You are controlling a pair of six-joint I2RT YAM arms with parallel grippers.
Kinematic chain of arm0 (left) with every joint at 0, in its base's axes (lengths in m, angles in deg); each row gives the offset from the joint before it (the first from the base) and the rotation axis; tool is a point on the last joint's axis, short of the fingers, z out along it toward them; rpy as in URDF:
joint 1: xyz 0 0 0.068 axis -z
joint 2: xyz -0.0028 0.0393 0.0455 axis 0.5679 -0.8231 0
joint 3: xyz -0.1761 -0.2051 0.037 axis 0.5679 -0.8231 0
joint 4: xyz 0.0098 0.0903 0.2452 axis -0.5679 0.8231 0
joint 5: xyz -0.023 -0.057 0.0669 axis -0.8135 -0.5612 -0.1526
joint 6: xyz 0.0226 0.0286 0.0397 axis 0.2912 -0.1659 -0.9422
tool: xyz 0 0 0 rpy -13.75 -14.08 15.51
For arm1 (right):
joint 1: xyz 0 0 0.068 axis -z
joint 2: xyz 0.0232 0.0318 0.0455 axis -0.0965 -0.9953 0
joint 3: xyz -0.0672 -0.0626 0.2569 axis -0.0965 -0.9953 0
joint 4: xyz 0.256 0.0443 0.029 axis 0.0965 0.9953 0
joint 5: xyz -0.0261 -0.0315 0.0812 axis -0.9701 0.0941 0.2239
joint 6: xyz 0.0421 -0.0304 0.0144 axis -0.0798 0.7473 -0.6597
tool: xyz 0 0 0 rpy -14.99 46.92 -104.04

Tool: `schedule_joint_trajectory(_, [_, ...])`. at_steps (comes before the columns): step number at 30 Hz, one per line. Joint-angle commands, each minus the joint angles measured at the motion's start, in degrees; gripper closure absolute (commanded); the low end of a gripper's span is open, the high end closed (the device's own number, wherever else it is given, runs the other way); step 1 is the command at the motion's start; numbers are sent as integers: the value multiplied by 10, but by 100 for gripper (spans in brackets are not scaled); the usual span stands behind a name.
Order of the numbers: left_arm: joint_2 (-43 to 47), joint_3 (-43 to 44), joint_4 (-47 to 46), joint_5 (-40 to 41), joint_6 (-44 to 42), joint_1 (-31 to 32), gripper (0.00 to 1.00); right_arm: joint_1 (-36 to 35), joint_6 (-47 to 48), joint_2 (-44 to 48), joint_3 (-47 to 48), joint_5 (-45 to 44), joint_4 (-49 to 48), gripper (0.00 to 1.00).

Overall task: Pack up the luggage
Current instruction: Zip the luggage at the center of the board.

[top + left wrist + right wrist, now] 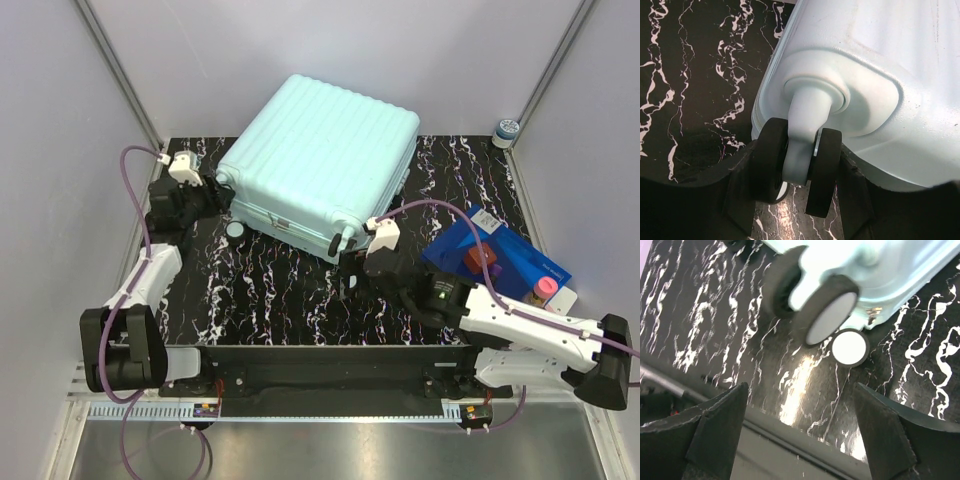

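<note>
- Nearest you, the right claw [350,274] hangs low over the black marbled worktop [270,295], right of centre. Its fingers [715,430] stand wide apart and have hold of nothing.
- Just past it is the near right wheel [827,315] of the luggage [320,150]. The wheel is clear of the right claw's fingers, not between them.
- To your right a flat blue box [505,250] lies at an angle on the worktop, well apart from the luggage. A red block [474,258] sits in it, and a pink-capped bottle [544,288] stands at its near right edge.
- Farther back on your left, the left claw [797,150] is at the luggage's left corner. It has closed on the caster [800,150] there, one finger against the outer face of each black wheel, with the pale stem between them.
- The luggage lies flat and shut at the middle back of the worktop, ribbed shell up. It is turned at an angle, with its wheeled edge towards you.
- At the far right corner, a small round jar [508,128] stands by the wall.
</note>
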Motion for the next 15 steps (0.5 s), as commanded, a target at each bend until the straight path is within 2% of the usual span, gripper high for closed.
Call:
schedule_joint_trajectory(1, [33,-15,-66,-28,29,81,100,-4,39,19,59,68,61,11])
schedule_joint_trajectory(8, [71,-22,-29,10,15,179,100,-16,97,-12,119,205,57,18])
schedule_joint_trajectory(12, [100,-35,-27,10,34,202,100,-28,124,-63,155,181,45,18])
schedule_joint_trajectory(15, [113,-42,-20,18,41,224,100,-29,126,-107,175,96,39,16])
